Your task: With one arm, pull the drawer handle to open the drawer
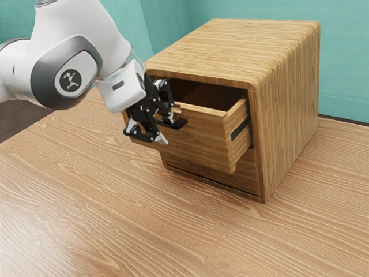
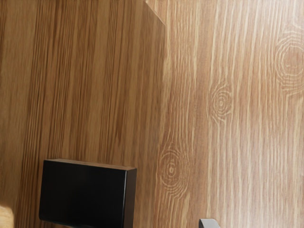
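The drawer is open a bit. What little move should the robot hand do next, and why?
Probably pull the handle a little farther straight out, away from the cabinet. The hand is right at the black handle, and the drawer stands only partly out, its back part inside the cabinet, so more pulling would likely open it wider.

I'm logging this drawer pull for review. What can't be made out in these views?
Inside of the drawer: exterior view, hidden by its own walls and the cabinet top.
Rest of the handle: wrist view, cut off by the picture's edge.
Grip of the hand on the handle: exterior view, covered by the hand itself.
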Controlling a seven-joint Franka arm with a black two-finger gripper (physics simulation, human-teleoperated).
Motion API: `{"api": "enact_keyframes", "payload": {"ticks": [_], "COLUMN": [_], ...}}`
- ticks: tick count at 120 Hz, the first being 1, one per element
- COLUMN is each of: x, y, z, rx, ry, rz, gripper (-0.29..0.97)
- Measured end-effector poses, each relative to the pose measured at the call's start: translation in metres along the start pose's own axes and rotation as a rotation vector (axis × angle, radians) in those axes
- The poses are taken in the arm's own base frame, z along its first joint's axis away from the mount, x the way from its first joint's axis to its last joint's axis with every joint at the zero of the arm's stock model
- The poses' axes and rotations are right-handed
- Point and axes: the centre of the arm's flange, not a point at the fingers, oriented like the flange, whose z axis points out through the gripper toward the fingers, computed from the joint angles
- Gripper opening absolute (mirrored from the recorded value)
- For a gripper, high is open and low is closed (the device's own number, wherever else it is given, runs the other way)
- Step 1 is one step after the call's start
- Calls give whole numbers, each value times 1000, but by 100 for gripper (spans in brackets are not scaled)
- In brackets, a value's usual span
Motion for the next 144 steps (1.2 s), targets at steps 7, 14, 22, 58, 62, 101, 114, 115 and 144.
{"api": "enact_keyframes", "payload": {"ticks": [7, 14, 22, 58, 62, 101, 114, 115, 144], "x": [0, -1, -1, -3, -3, -5, -6, -6, 2], "y": [5, 8, 13, 41, 45, 84, 92, 93, 114], "z": [-5, -8, -14, -35, -38, -49, -54, -54, -65], "rx": [0, -5, -10, -36, -36, -59, -58, -58, -62], "ry": [2, 3, 4, 11, 13, 37, 42, 42, 59], "rz": [-2, -5, -9, -29, -30, -40, -44, -44, -33], "gripper": [16, 15, 12, -12, -11, 18, 16, 13, 29]}}
